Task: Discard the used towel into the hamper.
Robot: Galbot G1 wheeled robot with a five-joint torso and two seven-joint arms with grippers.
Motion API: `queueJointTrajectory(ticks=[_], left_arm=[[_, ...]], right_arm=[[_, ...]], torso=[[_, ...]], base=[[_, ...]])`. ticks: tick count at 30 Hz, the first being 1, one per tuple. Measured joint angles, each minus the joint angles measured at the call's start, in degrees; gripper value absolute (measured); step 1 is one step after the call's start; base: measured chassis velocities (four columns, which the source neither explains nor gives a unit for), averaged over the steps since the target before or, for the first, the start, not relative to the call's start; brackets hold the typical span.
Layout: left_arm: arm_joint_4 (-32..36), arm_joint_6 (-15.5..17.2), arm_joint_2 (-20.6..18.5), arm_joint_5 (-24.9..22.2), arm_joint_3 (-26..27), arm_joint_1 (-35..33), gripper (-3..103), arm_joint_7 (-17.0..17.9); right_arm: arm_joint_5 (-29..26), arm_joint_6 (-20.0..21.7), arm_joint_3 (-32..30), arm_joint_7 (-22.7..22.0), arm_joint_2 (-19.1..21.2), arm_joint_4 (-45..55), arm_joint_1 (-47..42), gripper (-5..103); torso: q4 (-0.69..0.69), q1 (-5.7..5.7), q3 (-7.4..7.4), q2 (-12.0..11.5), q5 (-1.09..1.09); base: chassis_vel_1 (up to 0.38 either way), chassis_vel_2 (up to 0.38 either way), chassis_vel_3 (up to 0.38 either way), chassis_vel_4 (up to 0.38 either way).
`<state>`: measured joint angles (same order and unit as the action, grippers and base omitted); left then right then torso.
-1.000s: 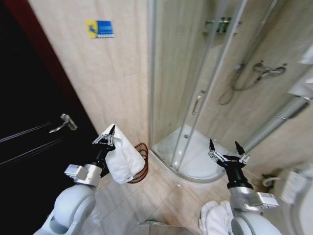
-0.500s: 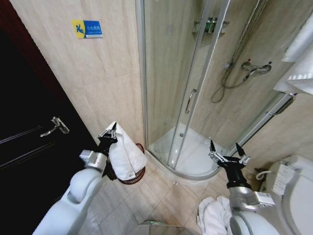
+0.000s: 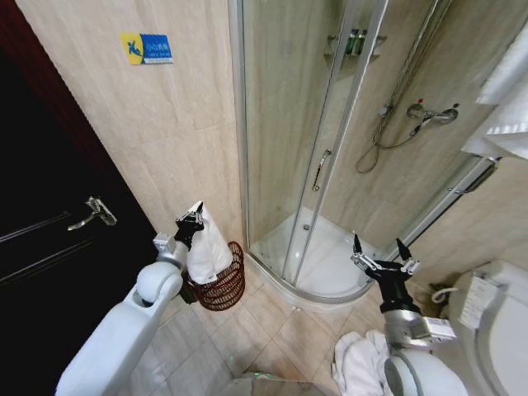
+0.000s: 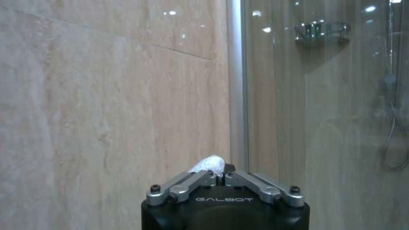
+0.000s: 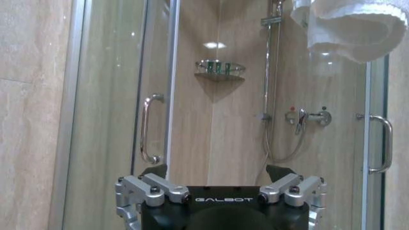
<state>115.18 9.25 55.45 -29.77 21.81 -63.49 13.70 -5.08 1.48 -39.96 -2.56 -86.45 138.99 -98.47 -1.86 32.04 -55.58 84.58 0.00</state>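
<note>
A white towel (image 3: 208, 252) hangs from my left gripper (image 3: 195, 217), which is shut on its top edge; the cloth's lower part dips into the hamper (image 3: 223, 287), a dark reddish-brown ribbed basket on the floor by the wall. In the left wrist view the closed fingers (image 4: 203, 179) pinch a tuft of the white towel (image 4: 208, 164). My right gripper (image 3: 378, 250) is held up near the shower base, open and holding nothing; its spread fingers (image 5: 148, 188) show in the right wrist view.
A curved glass shower cabin (image 3: 326, 157) stands just right of the hamper. A dark door (image 3: 49, 239) with a lever handle is on the left. More white towels (image 3: 356, 363) lie on the floor near my right arm, and a toilet (image 3: 495, 330) sits at far right.
My left arm has reached forward and down, carrying the towel from above the hamper's near side into its opening. The camera shifted between the oldest frame and the later ones. The right gripper stays put.
</note>
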Motion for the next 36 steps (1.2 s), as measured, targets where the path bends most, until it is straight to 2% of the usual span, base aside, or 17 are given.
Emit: queueJointTrajectory(ticks=[10, 15, 24, 36], left_arm=[[-1.0, 0.7, 1.5, -1.7, -2.5, 2.0, 2, 0.9], [0.0, 1.3, 2.8, -3.6, -2.5, 1.3, 2, 3.0], [-1.1, 0.5, 1.4, -1.8, 2.0, -0.5, 2, 5.0], [-4.7, -0.8, 1.4, 0.9, 2.3, 1.0, 2, 5.2]], right_arm=[[-0.1, -0.2, -0.3, 0.0, -0.1, -0.1, -0.2, 100], [0.0, -0.2, 0.0, 0.0, -0.4, 0.0, -0.2, 100], [1.1, -0.1, 1.2, 0.1, -0.9, -0.1, 0.2, 100], [1.1, 0.2, 0.7, 0.1, -0.6, 0.8, -0.5, 100]], torso=[[0.00, 0.00, 0.00, 0.0, 0.00], [0.01, 0.00, 0.01, 0.0, 0.00], [0.00, 0.00, 0.01, 0.0, -0.01], [0.00, 0.00, 0.01, 0.0, -0.01]], base=[[0.000, 0.000, 0.000, 0.000], [0.000, 0.000, 0.000, 0.000], [0.000, 0.000, 0.000, 0.000], [0.000, 0.000, 0.000, 0.000]])
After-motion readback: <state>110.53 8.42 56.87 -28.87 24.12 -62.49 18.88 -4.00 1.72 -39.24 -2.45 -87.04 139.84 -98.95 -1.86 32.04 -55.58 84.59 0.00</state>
